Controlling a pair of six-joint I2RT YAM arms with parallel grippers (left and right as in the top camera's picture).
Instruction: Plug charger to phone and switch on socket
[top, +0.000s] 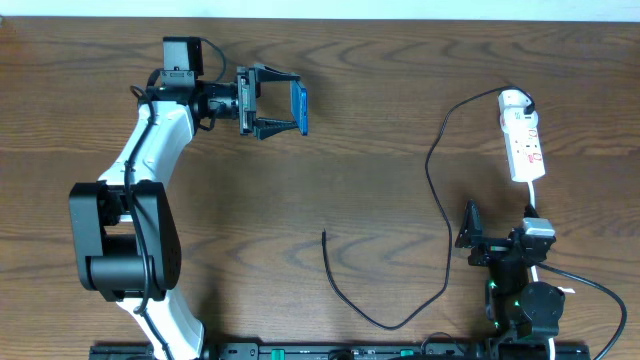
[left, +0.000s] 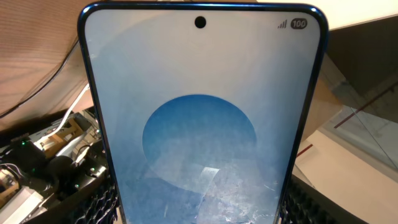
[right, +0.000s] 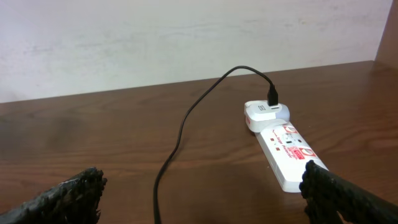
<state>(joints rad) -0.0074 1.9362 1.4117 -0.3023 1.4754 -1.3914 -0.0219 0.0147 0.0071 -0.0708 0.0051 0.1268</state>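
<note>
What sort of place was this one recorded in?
Likely a robotics lab bench: a wood-grain table against a plain pale wall, with two robot arms mounted at its edge, working with a phone, charger and power strip.

Even, soft indoor light; faint shadows on table (top: 380, 120). Left wrist view: phone (left: 199, 155) screen washed pale, glare patch low. Right wrist view: near fingers (right: 59, 199) blurred, wall (right: 186, 37) bright.

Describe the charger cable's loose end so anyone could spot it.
On the table, find the white power strip at right. The black charger cable leaves its far end, loops toward the front edge, and stops mid-table at a bare tip, touching nothing.
</note>
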